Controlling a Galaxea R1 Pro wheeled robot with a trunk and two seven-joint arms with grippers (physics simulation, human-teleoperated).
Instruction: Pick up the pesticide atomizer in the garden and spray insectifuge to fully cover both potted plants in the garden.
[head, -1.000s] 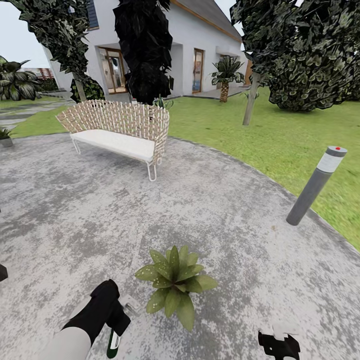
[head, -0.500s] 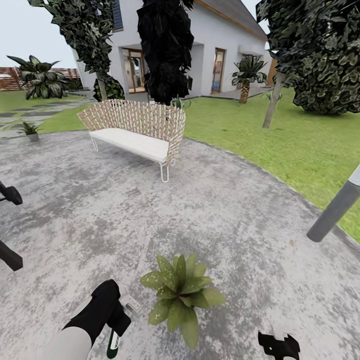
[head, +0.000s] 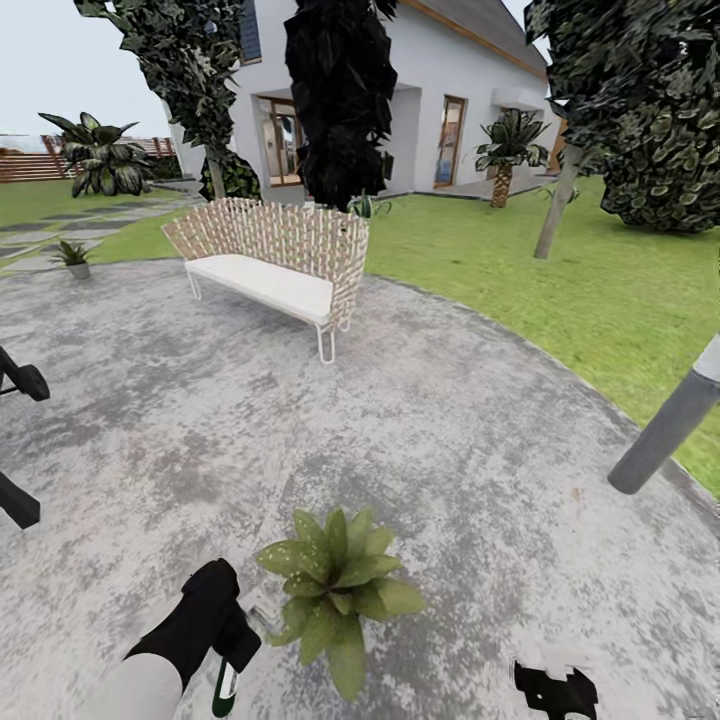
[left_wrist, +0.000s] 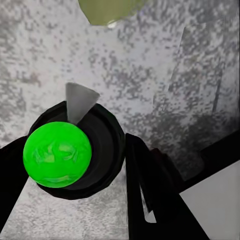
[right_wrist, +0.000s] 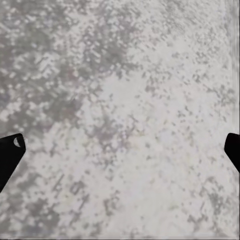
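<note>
Near the bottom of the head view a potted plant (head: 335, 585), a low rosette of broad green leaves, stands on the grey patio (head: 450, 420). Fine whitish specks of insectifuge (head: 283, 556) dot its left leaves. Just left of it my left gripper (head: 232, 655) is shut on the pesticide atomizer (head: 225, 690), whose pale nozzle (head: 262, 620) points toward the plant. In the left wrist view the atomizer (left_wrist: 65, 152) sits between black fingers (left_wrist: 150, 185), with a leaf tip (left_wrist: 107, 10) beyond the nozzle. My right gripper (head: 555, 690) hangs open over bare paving, fingertips (right_wrist: 10, 155) far apart.
A wicker bench (head: 275, 265) stands across the patio. A grey bollard lamp (head: 665, 430) leans at the right edge by the lawn (head: 560, 280). A small plant in a grey pot (head: 72, 258) sits far left. Dark objects (head: 20, 380) poke in at the left edge.
The camera has turned, so the bench, house and bollard have slid right in the picture. The near plant now sits a little further left. Both arms keep their pose.
</note>
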